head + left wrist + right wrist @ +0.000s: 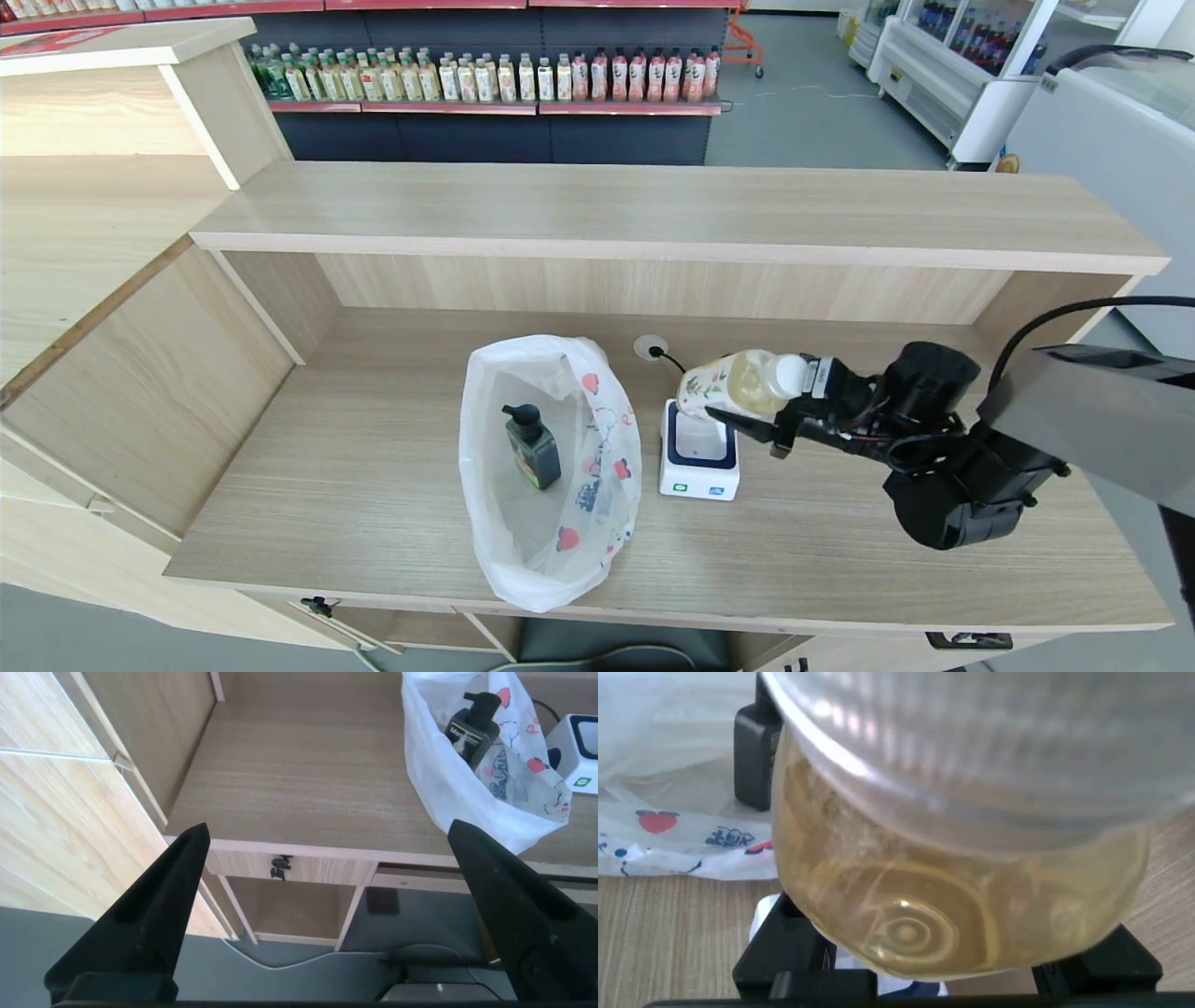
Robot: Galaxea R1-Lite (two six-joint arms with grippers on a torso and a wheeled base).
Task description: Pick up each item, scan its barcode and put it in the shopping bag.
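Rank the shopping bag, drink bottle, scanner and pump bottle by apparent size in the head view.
1. shopping bag, clearly largest.
2 and 3. drink bottle and scanner: about alike; the bottle is held over the scanner and hides part of it, so unranked.
4. pump bottle, in the bag, smallest.

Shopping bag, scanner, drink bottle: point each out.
shopping bag (pixel 495 551): head view, white plastic of its side wall.
scanner (pixel 698 478): head view, white front of its base.
drink bottle (pixel 738 383): head view, middle of its body.
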